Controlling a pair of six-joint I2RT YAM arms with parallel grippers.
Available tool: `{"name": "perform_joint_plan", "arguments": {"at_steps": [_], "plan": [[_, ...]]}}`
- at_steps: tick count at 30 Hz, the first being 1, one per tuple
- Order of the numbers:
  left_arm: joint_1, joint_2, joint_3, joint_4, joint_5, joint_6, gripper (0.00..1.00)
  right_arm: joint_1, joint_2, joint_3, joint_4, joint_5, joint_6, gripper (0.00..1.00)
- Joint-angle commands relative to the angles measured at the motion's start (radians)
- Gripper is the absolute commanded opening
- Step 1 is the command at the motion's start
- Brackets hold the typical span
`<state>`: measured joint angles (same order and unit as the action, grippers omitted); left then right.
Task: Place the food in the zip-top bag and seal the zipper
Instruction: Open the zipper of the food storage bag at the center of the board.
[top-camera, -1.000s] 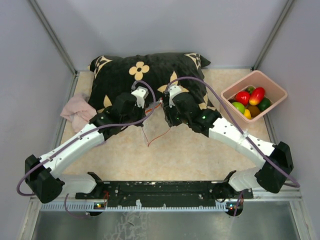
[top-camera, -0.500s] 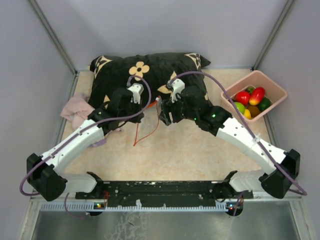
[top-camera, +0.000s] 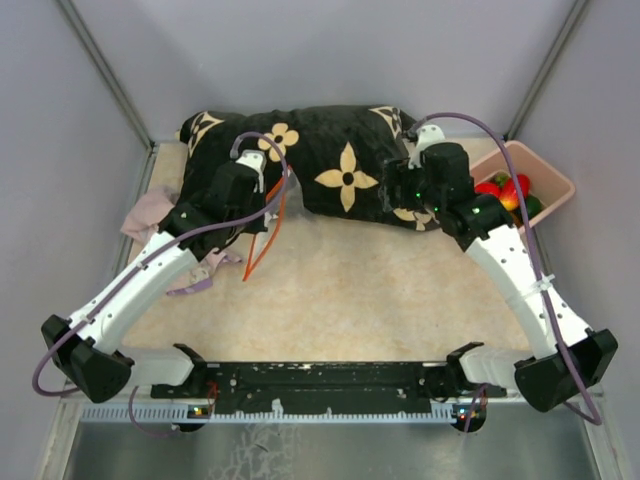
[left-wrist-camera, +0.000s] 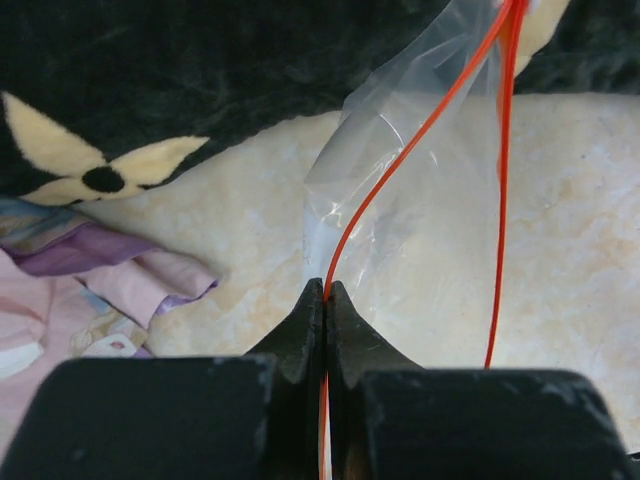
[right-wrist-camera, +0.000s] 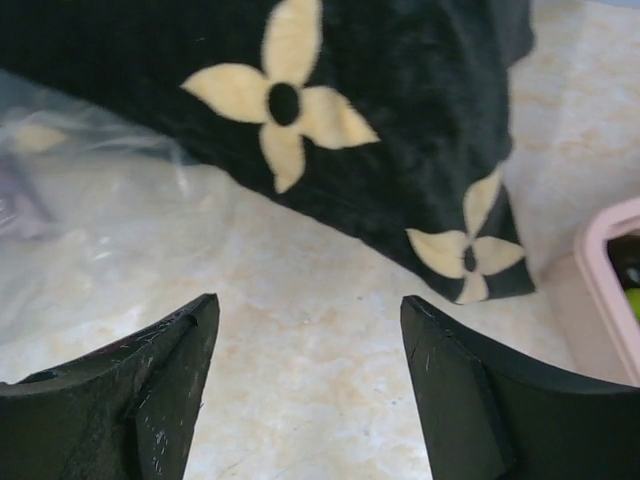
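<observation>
My left gripper (top-camera: 270, 203) is shut on the red-orange zipper (left-wrist-camera: 400, 160) of the clear zip-top bag (left-wrist-camera: 430, 220). The bag hangs from the jaws (left-wrist-camera: 326, 292) over the table in front of the pillow. In the top view the zipper (top-camera: 262, 238) trails down as a thin orange loop. My right gripper (top-camera: 400, 200) is open and empty (right-wrist-camera: 310, 300), over the table at the pillow's right end. The food (top-camera: 512, 190), red and green toy pieces, lies in the pink bin (top-camera: 545, 175), partly hidden by my right arm. The bag's clear plastic shows at the left of the right wrist view (right-wrist-camera: 80, 190).
A black pillow with cream flowers (top-camera: 330, 150) lies along the back; it fills the top of both wrist views (left-wrist-camera: 200, 70) (right-wrist-camera: 330, 90). A pink and purple cloth (top-camera: 150, 220) lies at the left, also seen in the left wrist view (left-wrist-camera: 70, 290). Grey walls surround the table.
My right gripper has let go of the bag and swung right toward the pink bin, now open. My left gripper has moved left and back, keeping hold of the zipper.
</observation>
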<state>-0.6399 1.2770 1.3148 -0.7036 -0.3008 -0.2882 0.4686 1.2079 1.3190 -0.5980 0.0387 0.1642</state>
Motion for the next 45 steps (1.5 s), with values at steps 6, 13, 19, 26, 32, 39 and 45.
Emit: {"name": "perform_joint_plan", "arguments": {"at_steps": [6, 13, 19, 26, 32, 39, 45], "plan": [[-0.034, 0.063, 0.124, -0.218, -0.116, -0.047, 0.00, -0.170, 0.013, 0.003, 0.059, -0.054, 0.011, 0.74], [-0.052, 0.081, 0.086, -0.067, 0.041, -0.102, 0.00, -0.128, 0.004, -0.105, 0.203, -0.275, 0.123, 0.75], [-0.053, 0.086, 0.028, 0.113, 0.126, -0.160, 0.00, -0.027, 0.003, -0.139, 0.264, -0.307, 0.174, 0.76], [-0.056, 0.131, 0.038, 0.149, 0.158, -0.193, 0.00, 0.057, 0.032, -0.176, 0.394, -0.388, 0.272, 0.76], [-0.068, 0.155, 0.041, 0.146, 0.161, -0.192, 0.00, 0.128, 0.110, -0.121, 0.408, -0.390, 0.278, 0.76], [-0.078, 0.158, 0.047, 0.136, 0.154, -0.188, 0.00, 0.160, 0.219, -0.079, 0.398, -0.357, 0.274, 0.69], [-0.080, 0.139, 0.049, 0.122, 0.125, -0.160, 0.00, 0.162, 0.276, -0.060, 0.312, -0.215, 0.213, 0.47]]}}
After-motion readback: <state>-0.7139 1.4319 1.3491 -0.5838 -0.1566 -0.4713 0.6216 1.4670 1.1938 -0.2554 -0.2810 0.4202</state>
